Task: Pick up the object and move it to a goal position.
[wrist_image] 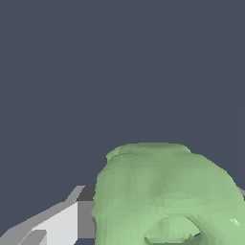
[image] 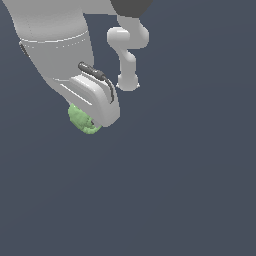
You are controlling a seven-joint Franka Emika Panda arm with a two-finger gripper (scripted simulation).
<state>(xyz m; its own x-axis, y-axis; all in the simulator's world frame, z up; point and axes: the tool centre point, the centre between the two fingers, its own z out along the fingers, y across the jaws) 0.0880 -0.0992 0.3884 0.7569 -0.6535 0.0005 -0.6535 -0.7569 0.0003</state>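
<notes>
Object (image: 80, 120) under the tool (image: 92, 122) — touching it.

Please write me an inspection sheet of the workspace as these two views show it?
Surface: plain dark grey-blue floor, no marks.
Job's things: light-green lump right under the gripper; it fills much of the wrist view.
Clutter: nothing seen.
Grippers: white gripper down at the lump; one finger shows beside it, but the jaws' state cannot be told.
Cables: one dark cable on the gripper's body.
Surroundings: nothing seen.
</notes>
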